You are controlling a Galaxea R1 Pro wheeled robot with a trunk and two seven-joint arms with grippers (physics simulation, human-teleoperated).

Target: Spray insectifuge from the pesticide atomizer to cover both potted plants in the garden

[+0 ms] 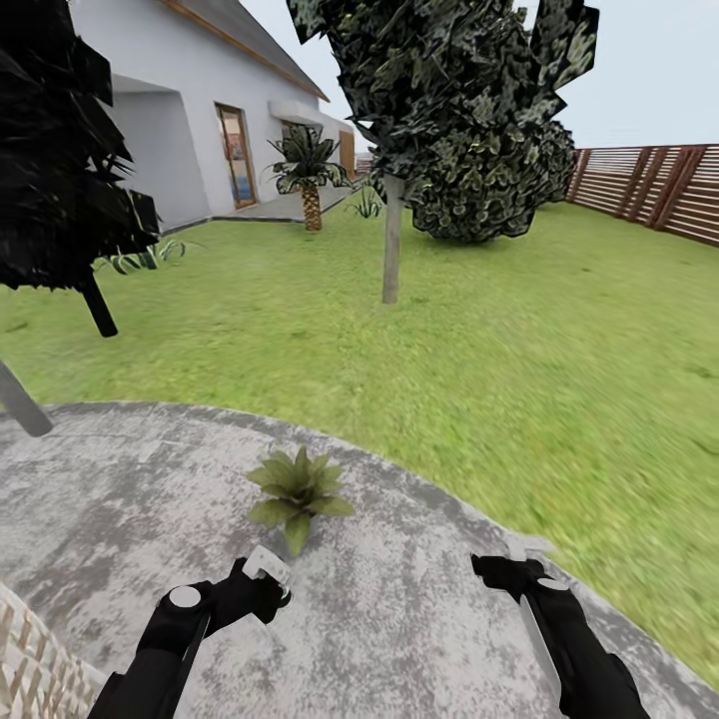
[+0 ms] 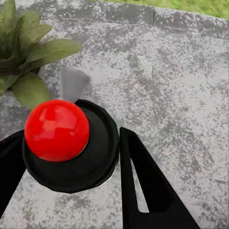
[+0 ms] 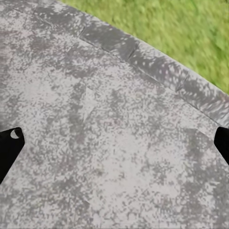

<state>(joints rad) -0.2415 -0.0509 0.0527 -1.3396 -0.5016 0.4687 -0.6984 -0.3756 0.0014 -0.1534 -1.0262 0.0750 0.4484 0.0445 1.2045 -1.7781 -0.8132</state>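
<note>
Potted plant just ahead of the left tool, atomizer seemingly in its grip

Head view: one potted plant point(image 1: 297, 491) stands on the stone patio point(image 1: 419, 609), just ahead of the left tool point(image 1: 262, 579), which holds a pale-labelled object, probably the pesticide atomizer point(image 1: 268, 564); the right tool point(image 1: 511, 572) sits well off to the right, so the left arm is nearer. Left wrist view: a black cap with a red ball point(image 2: 57, 130) sits between the fingers point(image 2: 145, 191), closed about it; the plant's leaves lie close beyond, to one side. Right wrist view: finger tips point(image 3: 8, 143) spread wide, empty, over bare patio beside the lawn point(image 3: 181, 28).
</note>
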